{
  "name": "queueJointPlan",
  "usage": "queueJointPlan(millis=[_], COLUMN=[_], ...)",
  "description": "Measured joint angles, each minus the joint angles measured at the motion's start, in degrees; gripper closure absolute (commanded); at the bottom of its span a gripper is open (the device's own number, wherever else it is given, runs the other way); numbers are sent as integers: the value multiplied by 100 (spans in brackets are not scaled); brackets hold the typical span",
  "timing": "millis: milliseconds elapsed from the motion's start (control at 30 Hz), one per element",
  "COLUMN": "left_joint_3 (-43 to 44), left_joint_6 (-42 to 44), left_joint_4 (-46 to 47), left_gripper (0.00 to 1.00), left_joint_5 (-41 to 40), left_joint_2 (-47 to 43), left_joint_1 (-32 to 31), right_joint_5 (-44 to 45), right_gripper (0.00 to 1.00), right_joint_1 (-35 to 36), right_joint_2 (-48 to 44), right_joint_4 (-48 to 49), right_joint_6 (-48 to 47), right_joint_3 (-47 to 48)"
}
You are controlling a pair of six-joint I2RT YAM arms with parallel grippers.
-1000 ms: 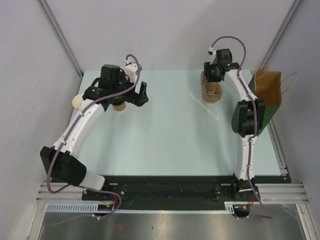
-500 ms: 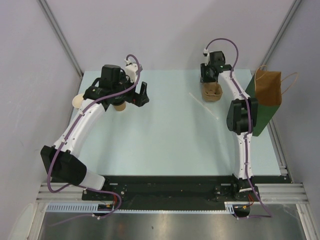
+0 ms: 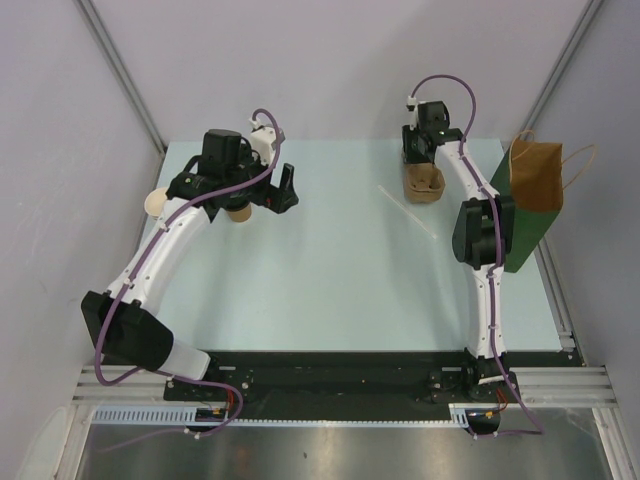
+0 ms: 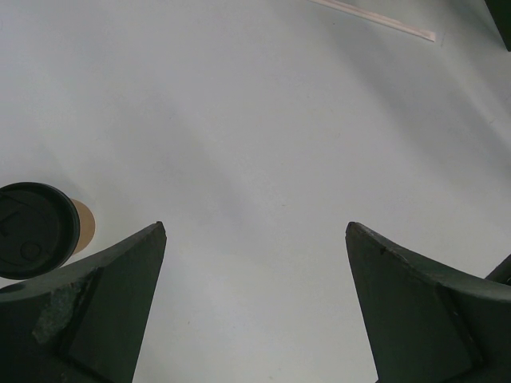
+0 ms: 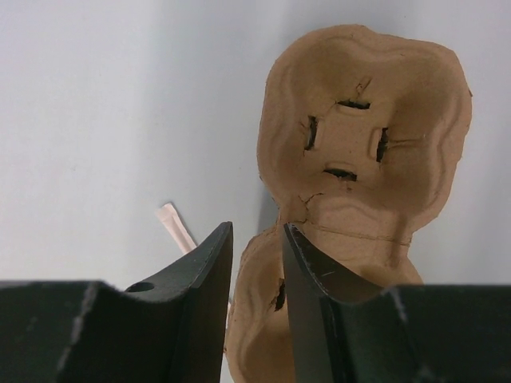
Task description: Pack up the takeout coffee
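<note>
The takeout coffee (image 3: 238,211), a short brown cup with a black lid, stands at the left rear, partly under my left arm. In the left wrist view its lid (image 4: 32,230) is beside the left finger, outside the jaws. My left gripper (image 3: 283,188) (image 4: 255,231) is wide open and empty, just right of the cup. My right gripper (image 3: 420,160) (image 5: 257,227) is at the rear right, jaws nearly closed over the rim of a brown pulp cup carrier (image 3: 424,184) (image 5: 363,136). The brown paper bag (image 3: 535,178) stands upright at the right edge.
A pale lidless paper cup (image 3: 155,203) sits at the far left edge. A wrapped straw (image 3: 408,212) (image 4: 375,16) (image 5: 177,227) lies on the table left of the carrier. The dark green panel (image 3: 522,225) is the bag's outer side. Grey walls enclose the table.
My right wrist has turned and the gripper has come down onto the carrier's rim; the right elbow shifted left. My left arm and the coffee have not moved.
</note>
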Motion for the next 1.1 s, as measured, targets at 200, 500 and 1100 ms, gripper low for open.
queueJointPlan(millis=[200,500,1100], left_joint_3=[0,0,0], left_joint_6=[-4,-7,-7], left_joint_4=[0,2,39], left_gripper=[1,0,1], left_joint_5=[0,2,2], left_joint_2=[0,0,0], left_joint_1=[0,0,0], right_joint_5=[4,59,361], right_gripper=[61,60,61], right_joint_1=[11,85,127], right_joint_2=[0,-2,-153], right_joint_4=[-9,-7,52], right_joint_6=[4,2,-42], right_joint_3=[-4,-177,-538])
